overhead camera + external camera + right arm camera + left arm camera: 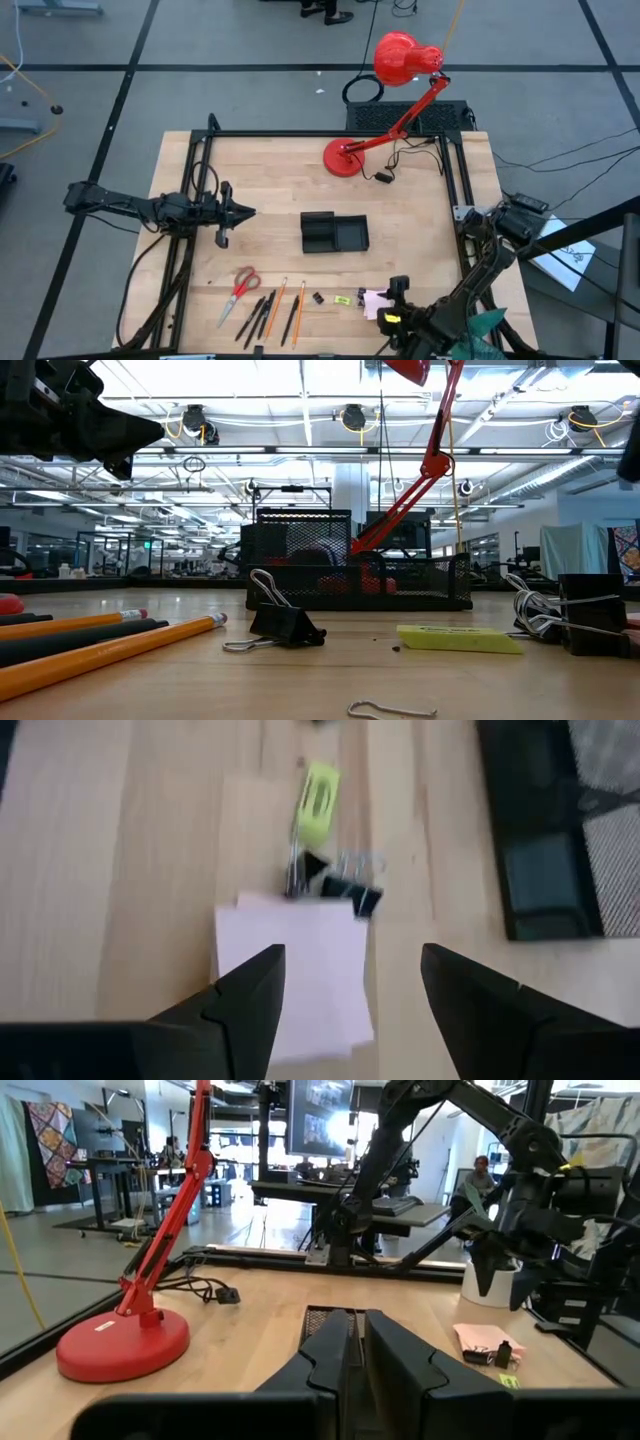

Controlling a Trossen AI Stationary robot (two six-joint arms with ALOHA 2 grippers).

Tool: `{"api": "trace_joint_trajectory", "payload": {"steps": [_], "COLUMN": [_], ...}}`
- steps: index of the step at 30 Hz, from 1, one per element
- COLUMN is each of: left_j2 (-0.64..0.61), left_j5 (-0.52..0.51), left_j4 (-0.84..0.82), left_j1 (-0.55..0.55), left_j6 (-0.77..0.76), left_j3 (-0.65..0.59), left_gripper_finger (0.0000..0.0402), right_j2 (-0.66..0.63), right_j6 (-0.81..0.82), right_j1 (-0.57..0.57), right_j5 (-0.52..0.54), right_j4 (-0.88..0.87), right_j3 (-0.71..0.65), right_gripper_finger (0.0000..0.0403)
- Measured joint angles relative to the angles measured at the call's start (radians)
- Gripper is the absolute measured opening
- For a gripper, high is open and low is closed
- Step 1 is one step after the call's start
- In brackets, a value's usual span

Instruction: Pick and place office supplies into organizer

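At the near edge of the worktop (180, 160) the right gripper (345, 985) hangs over the pale sticky-note pad (290, 965), its fingers (250, 995) spread wide and holding nothing, one to each side of the pad. Just left of the pad lies a black binder clip (345, 892), touching or nearly touching its left edge, and beyond that a small yellow-green bit (318, 792). The step in hand looks like the reach for the pad, with no grasp made yet. The next move calls for a straight descent so the fingers land on the pad's near and far edges, clear of the clip, then a squeeze and a lift. The pad is flat and low, so catching it cleanly may be hard.

Along the same near edge, to the left, the red-handled scissors (240, 288) and the pencils (275, 310) lie loose, well apart from the gripper. A second binder clip (283, 625) sits between them and the pad.

Mid-worktop stands the black organizer (334, 232); it looks empty, though its floor is dark and hard to read from above. The left gripper (240, 212) waits beside it on the left, its fingers (330, 1360) drawn close together on nothing.

Farthest back sits the red lamp (385, 110)
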Motion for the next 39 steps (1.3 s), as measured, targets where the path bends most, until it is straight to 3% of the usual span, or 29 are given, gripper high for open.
{"api": "trace_joint_trajectory", "payload": {"steps": [8,14,21,35,39], "left_j2": [0.0,0.0,0.0,0.0,0.0], "left_j5": [0.0,0.0,0.0,0.0,0.0], "left_j4": [-0.002,-0.004,-0.008,-0.033,-0.033], "left_j1": [0.0,0.001,0.001,0.001,0.001], "left_j6": [0.002,0.002,0.003,-0.001,-0.001], "left_j3": [0.0,0.0,0.0,0.0,0.0], "left_gripper_finger": [0.0047,0.0047,0.0047,0.0047,0.0047], "right_j2": [-0.051,-0.09,-0.072,-0.013,0.021], "right_j6": [-0.036,-0.112,-0.226,-0.178,-0.151], "right_j1": [-0.068,-0.11,-0.142,-0.133,-0.127], "right_j5": [-0.07,-0.087,-0.189,-0.364,-0.369], "right_j4": [-0.104,-0.078,0.045,0.186,0.199], "right_j3": [0.0,0.0,-0.001,-0.001,-0.001], "right_gripper_finger": [0.0227,0.0223,0.0221,0.0221,0.0221]}}
